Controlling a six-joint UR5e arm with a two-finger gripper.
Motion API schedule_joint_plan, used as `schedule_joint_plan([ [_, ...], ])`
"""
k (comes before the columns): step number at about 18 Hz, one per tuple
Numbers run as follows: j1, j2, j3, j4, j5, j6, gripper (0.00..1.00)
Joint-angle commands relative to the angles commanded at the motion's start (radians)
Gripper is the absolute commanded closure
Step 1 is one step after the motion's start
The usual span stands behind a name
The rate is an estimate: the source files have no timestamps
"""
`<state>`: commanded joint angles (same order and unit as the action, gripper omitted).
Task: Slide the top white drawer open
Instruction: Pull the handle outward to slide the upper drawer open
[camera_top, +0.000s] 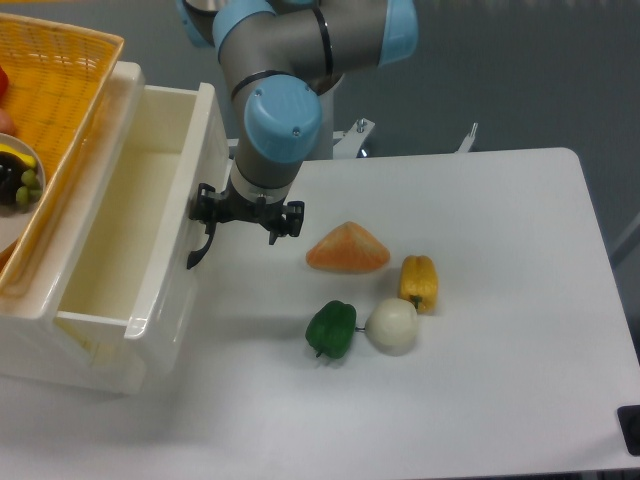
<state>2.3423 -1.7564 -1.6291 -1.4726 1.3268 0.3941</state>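
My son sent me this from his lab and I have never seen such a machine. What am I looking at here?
It is a single picture from a fixed camera looking down on a white table. The grey and blue thing is a robot arm. At its end is the gripper, a two-fingered clamp; it sits at the black handle of the top white drawer, which is pulled well out of its small cabinet and looks empty. The gripper is open, not closed on the handle. On the table lie an orange cone-shaped food item, a yellow pepper, a green pepper and a white round vegetable. A yellow basket sits on top of the cabinet.
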Motion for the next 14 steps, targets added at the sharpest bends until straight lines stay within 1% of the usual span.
schedule_joint_plan([
  [6, 0.037, 0.003, 0.000, 0.000, 0.005, 0.040, 0.00],
  [14, 0.061, 0.002, 0.002, -0.002, 0.020, 0.063, 0.00],
])
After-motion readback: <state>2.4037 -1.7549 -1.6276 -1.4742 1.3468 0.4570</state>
